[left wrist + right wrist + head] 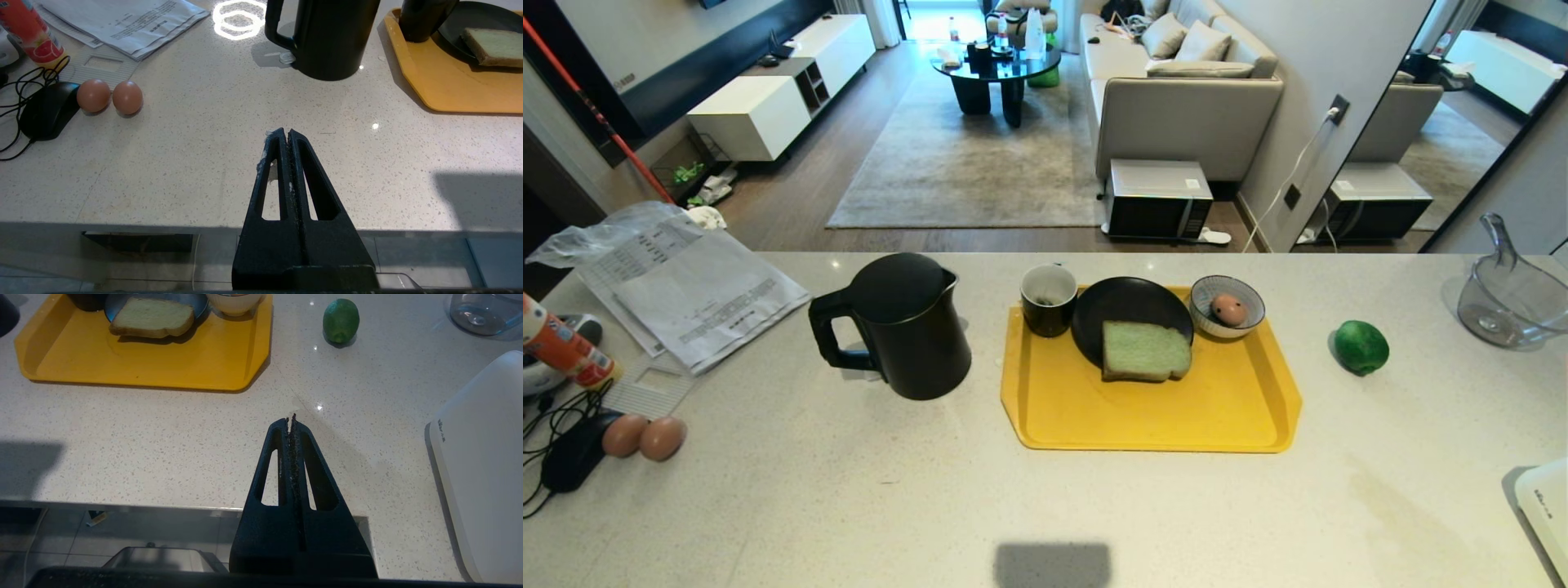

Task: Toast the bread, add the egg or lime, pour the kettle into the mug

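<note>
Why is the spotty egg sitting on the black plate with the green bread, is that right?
Not quite. The egg sits in the striped bowl beside the black plate. Only the bread is on the plate. The head view shows it.

Near strip of counter (1094, 506) is open across its width, room to pass in front of the tray (1152, 416). Tray's far edge is packed: mug (1048, 299), plate (1131, 318) with bread (1145, 351), bowl (1227, 305) with egg (1228, 309), all touching or just beside. Kettle (898, 327) stands just left of tray, narrow gap, handle pointing left. Lime (1361, 347) sits alone right of tray, free all round. Left edge cluttered: papers (686, 286), two eggs (644, 437), mouse (572, 453) and cable. Right: glass jug (1511, 298), white appliance (1547, 506) at near corner.
</note>
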